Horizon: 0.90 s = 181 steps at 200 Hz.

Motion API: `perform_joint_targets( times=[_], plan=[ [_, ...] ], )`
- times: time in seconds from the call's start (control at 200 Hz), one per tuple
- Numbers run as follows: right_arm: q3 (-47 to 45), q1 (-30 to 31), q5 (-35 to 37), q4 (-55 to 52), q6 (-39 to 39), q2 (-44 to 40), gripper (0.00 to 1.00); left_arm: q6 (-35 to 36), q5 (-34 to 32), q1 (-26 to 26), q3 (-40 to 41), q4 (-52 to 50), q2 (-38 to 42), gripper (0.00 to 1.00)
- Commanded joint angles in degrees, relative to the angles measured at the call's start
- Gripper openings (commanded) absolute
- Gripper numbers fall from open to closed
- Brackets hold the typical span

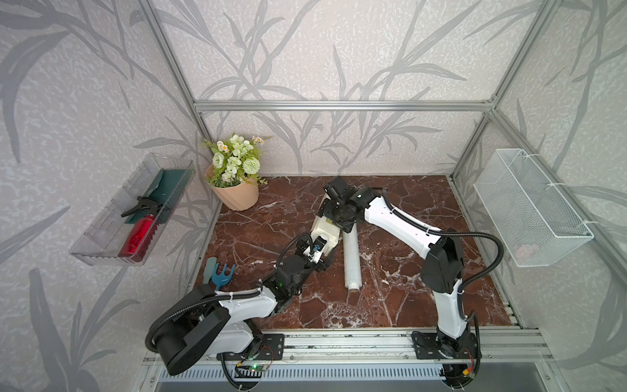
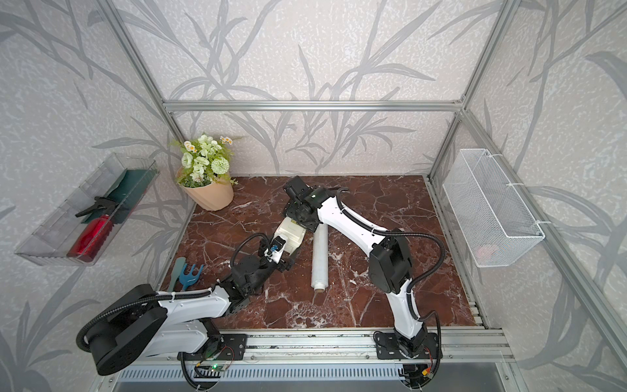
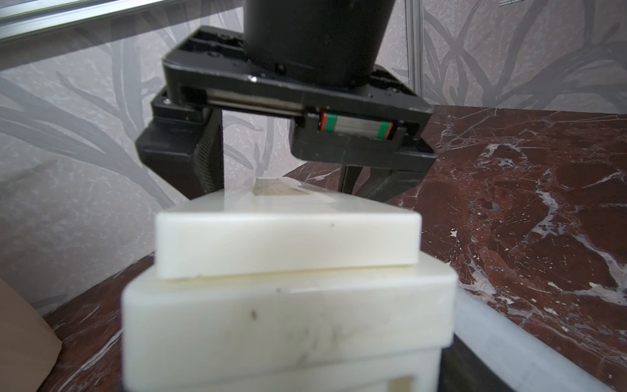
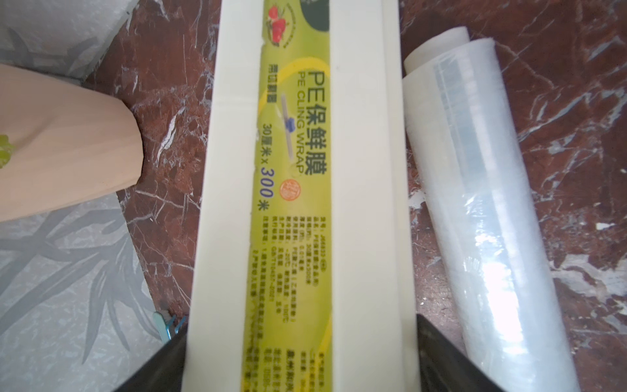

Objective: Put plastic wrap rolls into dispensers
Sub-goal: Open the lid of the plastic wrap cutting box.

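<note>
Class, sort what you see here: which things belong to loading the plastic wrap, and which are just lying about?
Job: plastic wrap roll, dispenser.
Lying about: flower pot, garden fork, spray bottle, clear tray, wire basket.

Both top views look down; wrist cameras (very close) share the dispenser.

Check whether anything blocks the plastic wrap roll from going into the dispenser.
Yes: the lid lies shut over the dispenser, so the plastic wrap roll, on the table alongside it, has no way in. The right gripper clamps its middle; the left gripper sits at the near end. Nothing lies between roll and box.
</note>
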<state>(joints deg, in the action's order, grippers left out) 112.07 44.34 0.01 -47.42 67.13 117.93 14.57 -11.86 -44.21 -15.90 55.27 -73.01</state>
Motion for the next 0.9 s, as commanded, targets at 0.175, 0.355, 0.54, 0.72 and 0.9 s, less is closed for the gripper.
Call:
perform_joint_targets(
  times=[0.175,0.355,0.54,0.72,0.9],
  plan=[
    [0.1,-0.1,-2.9,1.8,-0.6,-3.8,0.78,1.5,-1.7,-0.2,0.2,0.5,0.5,0.61],
    [0.4,-1.0,-3.4,2.7,-2.0,-4.2,0.74,1.9,-1.2,-0.2,0.0,-2.0,1.2,0.43],
    [4.9,-3.3,-5.4,-0.9,-5.9,-5.0,0.74,0.7,-3.3,-0.3,0.7,-4.0,2.1,0.21],
    [4.4,-6.8,-8.8,-1.3,-8.4,-7.0,0.73,0.6,-4.1,-0.2,0.6,-5.7,3.3,0.07],
    [6.1,-9.7,-11.6,-2.7,-10.4,-6.0,0.72,1.5,-3.0,-0.3,0.5,-7.3,2.7,0.06]
  ],
)
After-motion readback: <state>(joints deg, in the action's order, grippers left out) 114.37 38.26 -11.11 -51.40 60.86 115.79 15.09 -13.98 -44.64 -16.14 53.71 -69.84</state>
